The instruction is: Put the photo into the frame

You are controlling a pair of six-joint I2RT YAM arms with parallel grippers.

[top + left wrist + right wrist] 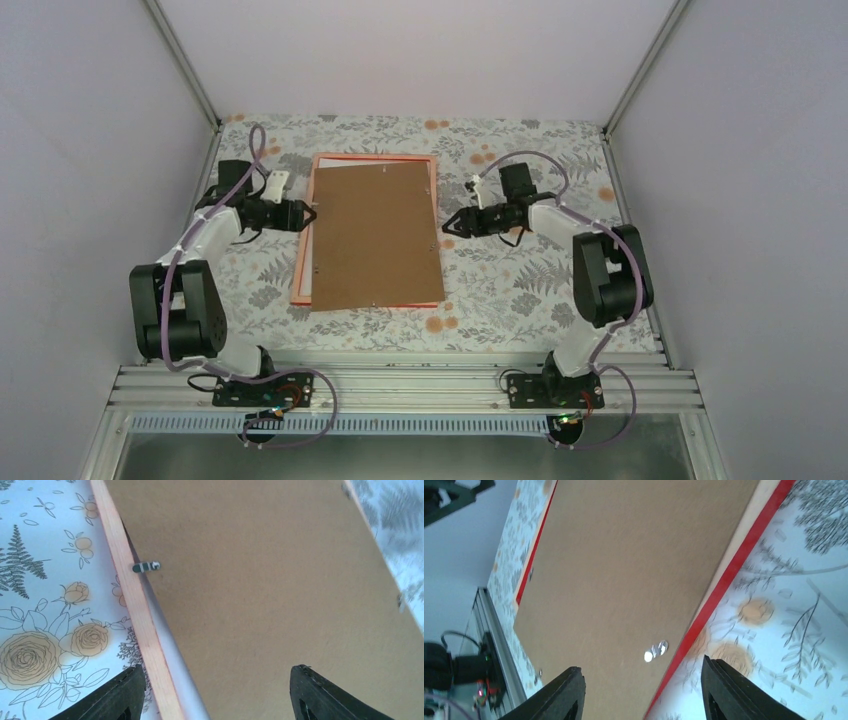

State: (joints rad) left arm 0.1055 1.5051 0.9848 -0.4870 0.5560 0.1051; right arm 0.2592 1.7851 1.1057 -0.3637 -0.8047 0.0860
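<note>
No text, label, brand name, number or sign can be read in any of the three views. The brown backing board and the frame present plain, unmarked surfaces. The covering of the table bears only a printed pattern of flowers and ferns.

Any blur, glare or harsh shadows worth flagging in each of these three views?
Top external: soft, even light, the backing board and frame sharp, no glare. Left wrist: board sharp, the tablecloth at far right blurred. Right wrist: tablecloth pattern smeared, a metal clip blown out white.
</note>
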